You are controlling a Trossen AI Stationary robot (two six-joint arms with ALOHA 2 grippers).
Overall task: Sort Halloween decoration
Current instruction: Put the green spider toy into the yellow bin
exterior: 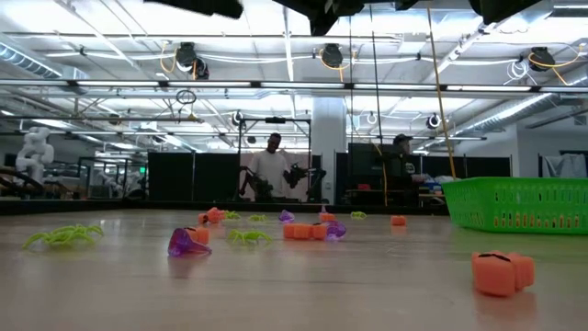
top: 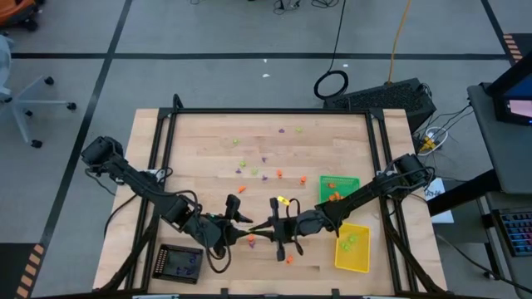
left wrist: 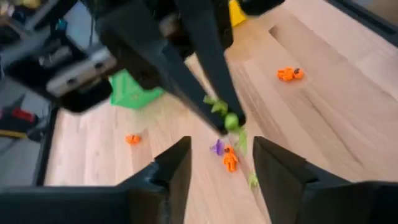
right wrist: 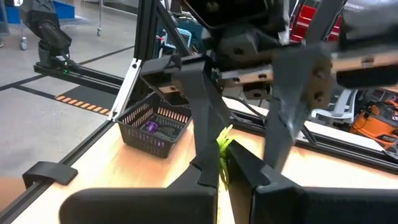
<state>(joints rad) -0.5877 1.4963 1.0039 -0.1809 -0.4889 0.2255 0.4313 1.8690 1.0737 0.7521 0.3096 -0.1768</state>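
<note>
Looks like a handoff in the lower middle of the high view: the right gripper [top: 270,226] is pinched shut on a tiny lime green plastic trinket [right wrist: 222,148], and the left gripper [top: 247,220] sits right against it with its fingers spread apart, holding nothing as far as I can see.

Progress-wise, I'd say early-to-mid. The black mesh tray [top: 179,263] at lower left has a couple of purple pieces in it, the yellow plastic tray [top: 352,247] at lower right holds a few green ones, and the green mesh tray [top: 338,188] just above it has some orange.

Still lots left though: orange trinkets [top: 288,258] lie near the grippers, and more purple, green and orange ones [top: 264,159] are scattered across the middle and upper part of the wooden table [top: 199,141].
</note>
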